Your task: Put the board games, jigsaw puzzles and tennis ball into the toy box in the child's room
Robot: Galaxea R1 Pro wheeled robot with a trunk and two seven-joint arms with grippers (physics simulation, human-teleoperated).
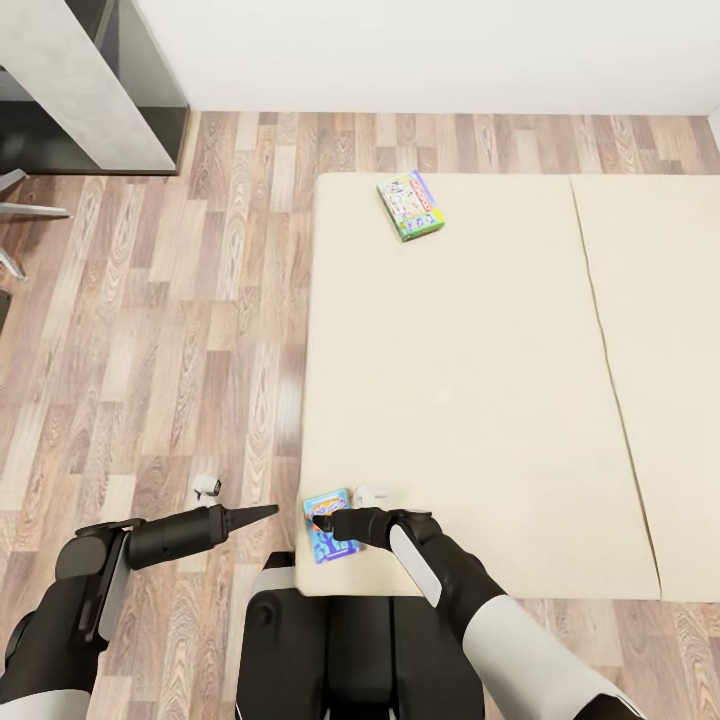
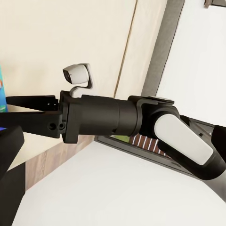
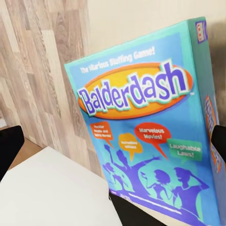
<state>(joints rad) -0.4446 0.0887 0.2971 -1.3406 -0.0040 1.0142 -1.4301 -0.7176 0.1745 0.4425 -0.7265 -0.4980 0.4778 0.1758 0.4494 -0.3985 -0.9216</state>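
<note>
Right gripper reaching over blue Balderdash box lying at near bed corner; fingers appearing spread, not yet pinching. Risk: shallow edge grip tipping box onto floor. Monopoly box waiting at far corner. Left gripper idling, fingers appearing spread apart.

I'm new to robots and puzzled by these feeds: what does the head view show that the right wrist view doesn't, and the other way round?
Head view alone: much of the beige mattress of the bed, a second flat green-edged, white-topped game box lying near its far edge, and both black arms, the left gripper over the floor.
Right wrist view alone: the lettering on the flat blue board game box, which reads "Balderdash".
Both: that blue box at the mattress's near corner with the right gripper at it, and the wood-plank floor.
</note>
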